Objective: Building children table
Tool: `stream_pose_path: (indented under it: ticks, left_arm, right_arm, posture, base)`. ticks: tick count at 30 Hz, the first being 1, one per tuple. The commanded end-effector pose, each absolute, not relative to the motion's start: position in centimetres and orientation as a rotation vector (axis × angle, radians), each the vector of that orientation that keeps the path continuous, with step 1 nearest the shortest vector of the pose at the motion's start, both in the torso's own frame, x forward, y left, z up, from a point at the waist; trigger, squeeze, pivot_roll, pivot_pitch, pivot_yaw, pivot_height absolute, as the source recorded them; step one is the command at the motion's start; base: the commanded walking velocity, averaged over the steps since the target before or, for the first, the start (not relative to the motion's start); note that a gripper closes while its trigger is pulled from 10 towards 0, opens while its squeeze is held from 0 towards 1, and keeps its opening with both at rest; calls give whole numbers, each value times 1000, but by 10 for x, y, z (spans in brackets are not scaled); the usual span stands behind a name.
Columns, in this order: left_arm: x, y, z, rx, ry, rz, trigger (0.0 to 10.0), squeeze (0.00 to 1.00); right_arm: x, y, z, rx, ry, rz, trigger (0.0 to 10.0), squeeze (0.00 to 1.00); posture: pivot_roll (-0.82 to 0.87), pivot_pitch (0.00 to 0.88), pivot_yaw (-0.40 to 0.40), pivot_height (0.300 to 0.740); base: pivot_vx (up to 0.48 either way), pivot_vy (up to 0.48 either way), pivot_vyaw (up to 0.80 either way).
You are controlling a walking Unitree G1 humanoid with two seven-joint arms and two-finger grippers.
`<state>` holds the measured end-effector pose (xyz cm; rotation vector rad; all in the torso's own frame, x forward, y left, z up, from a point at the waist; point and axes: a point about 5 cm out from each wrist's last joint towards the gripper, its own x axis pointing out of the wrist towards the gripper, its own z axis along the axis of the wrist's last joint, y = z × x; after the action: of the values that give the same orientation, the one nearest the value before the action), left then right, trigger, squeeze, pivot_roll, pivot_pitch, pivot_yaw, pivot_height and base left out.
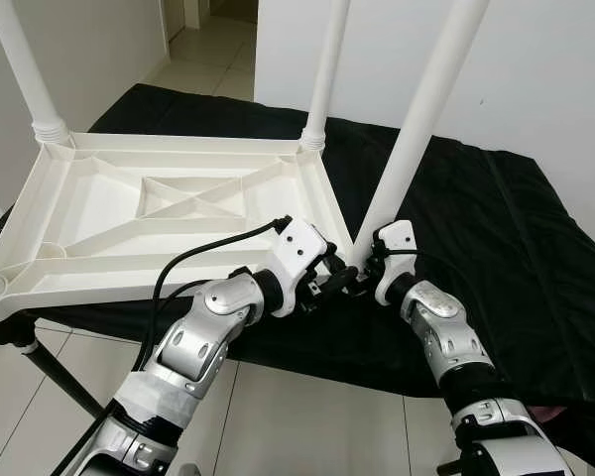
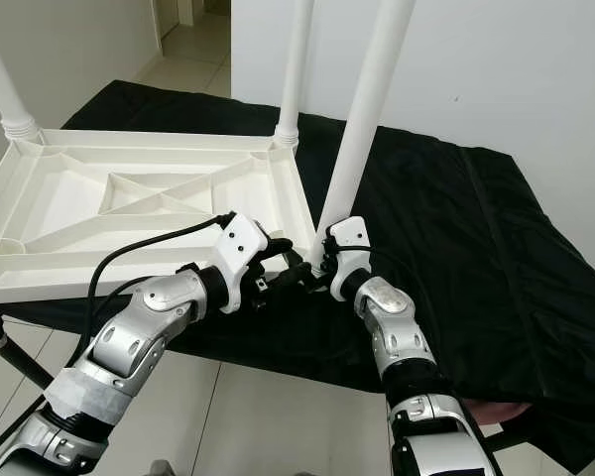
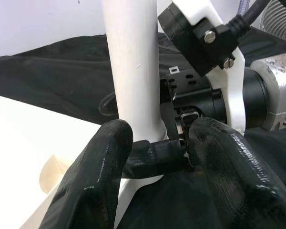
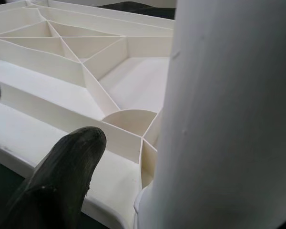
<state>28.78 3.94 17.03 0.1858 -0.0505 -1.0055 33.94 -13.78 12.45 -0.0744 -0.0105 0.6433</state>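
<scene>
Left eye view, ribbed white plastic tabletop [image 1: 169,213], smooth round leg [image 1: 416,129], black cloth [image 1: 516,248]

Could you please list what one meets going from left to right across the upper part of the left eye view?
Far-left table leg → ribbed underside of the upturned white tabletop → far-corner leg → tilted leg at the near corner → black cloth.

Both grippers crowd the tilted white plastic leg [image 1: 416,129] at the near corner of the upturned white ribbed tabletop [image 1: 169,208]; black cloth [image 1: 506,228] rightward lies open.
</scene>
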Motion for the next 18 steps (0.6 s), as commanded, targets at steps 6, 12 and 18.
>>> stream_pose_path:
  ticks: [6,12,18]
  left_arm:
    - [277,38,158,188,-12,-1044,10000,0]
    - [270,38,151,173,12,-1046,10000,0]
    - [271,38,151,171,14,-1040,10000,0]
  right_arm:
    - [340,-136,124,-106,-7,766,3020,0]
    - [335,-140,113,-109,31,803,0,0]
    - [332,-142,108,-87,52,794,0,0]
  posture:
    - [-18,0,-75,740]
    - [-17,0,-82,740]
    - [-19,0,-81,740]
  base:
    - [0,0,0]
    - [0,0,0]
    - [0,0,0]
